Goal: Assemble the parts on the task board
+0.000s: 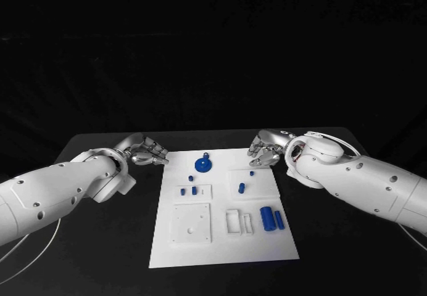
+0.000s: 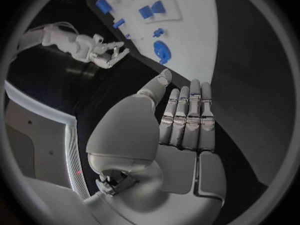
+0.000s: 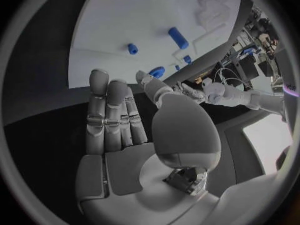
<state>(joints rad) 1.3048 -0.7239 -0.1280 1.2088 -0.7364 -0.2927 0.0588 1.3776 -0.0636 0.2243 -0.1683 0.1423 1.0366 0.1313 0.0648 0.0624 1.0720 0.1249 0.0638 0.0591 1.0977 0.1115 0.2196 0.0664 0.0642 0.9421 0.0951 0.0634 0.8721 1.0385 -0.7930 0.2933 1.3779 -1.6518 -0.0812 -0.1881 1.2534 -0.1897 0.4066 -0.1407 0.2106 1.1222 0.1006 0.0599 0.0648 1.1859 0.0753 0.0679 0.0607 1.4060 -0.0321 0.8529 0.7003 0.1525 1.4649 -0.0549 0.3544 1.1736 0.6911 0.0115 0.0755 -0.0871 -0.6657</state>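
Metal-finish left hand (image 1: 145, 152) sits over the matte black table (image 1: 107, 209) just off the board's far-left corner, fingers straight and side by side, palm flat, nothing held. Task board (image 1: 223, 246), a flat white rectangular plate, lies mid-table with raised white square blocks and a slotted block on it, plus glossy blue parts: small pegs (image 1: 189, 188) left of centre, a round disc-like part (image 1: 203, 164) near the far edge, two short cylinders (image 1: 271, 218) lying toward the right. Right hand (image 1: 267, 149), same silver segmented build, hangs by the board's far-right corner, fingers extended together, empty.
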